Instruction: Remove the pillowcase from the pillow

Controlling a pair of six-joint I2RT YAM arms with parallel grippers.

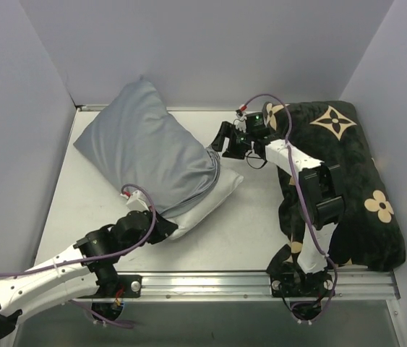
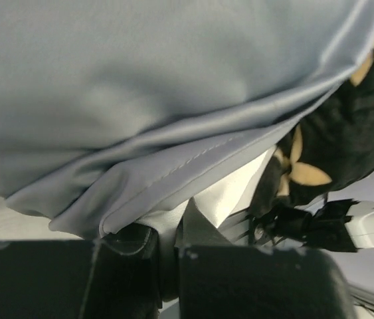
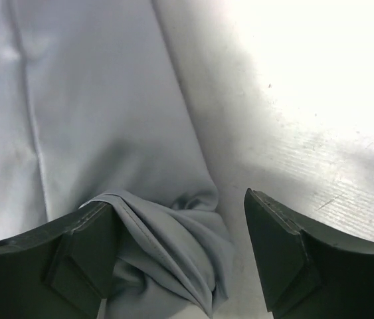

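The grey-blue pillowcase (image 1: 145, 144) covers most of the white pillow (image 1: 221, 189), whose bare end sticks out toward the near right. My left gripper (image 1: 165, 225) is at the pillow's near corner, shut on a pinch of white pillow cloth (image 2: 233, 193) just under the pillowcase hem (image 2: 173, 166). My right gripper (image 1: 216, 143) sits at the far side of the pillowcase opening, well above the table. Its jaws are open, and a bunched fold of pillowcase (image 3: 167, 246) lies between them against the left finger (image 3: 80, 246), clear of the right one.
A black cushion with tan flower motifs (image 1: 348, 166) fills the right side of the table, under and behind the right arm. Pale walls close in at the left, back and right. A metal rail (image 1: 210, 282) runs along the near edge.
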